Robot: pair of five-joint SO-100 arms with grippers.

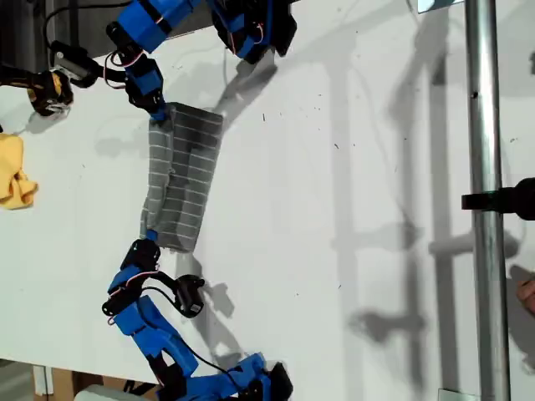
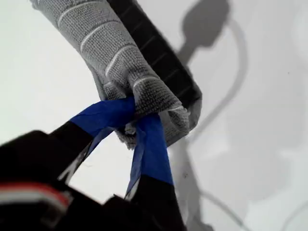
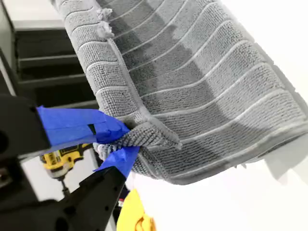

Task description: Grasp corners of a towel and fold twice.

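Observation:
The grey towel [image 1: 184, 175] with thin white stripes is gathered into a narrow, doubled band, stretched between my two grippers left of centre in the exterior view. My first gripper [image 1: 157, 113] holds the end nearer that view's top. Its blue-taped jaws [image 2: 137, 113] are shut on a bunched corner of the towel [image 2: 106, 43]. At the end nearer that view's bottom, my second gripper [image 1: 149, 241] is shut [image 3: 118, 139] on another corner. From it the towel [image 3: 192, 86] hangs raised off the white table.
A plain yellow cloth [image 1: 12, 175] [image 3: 130, 214] lies at the exterior view's left edge. A yellow drill [image 1: 50, 88] [image 3: 60, 161] sits in that view's upper left. A metal pole [image 1: 485, 209] runs down its right side, and a person's hand [image 1: 527, 292] shows at the right edge.

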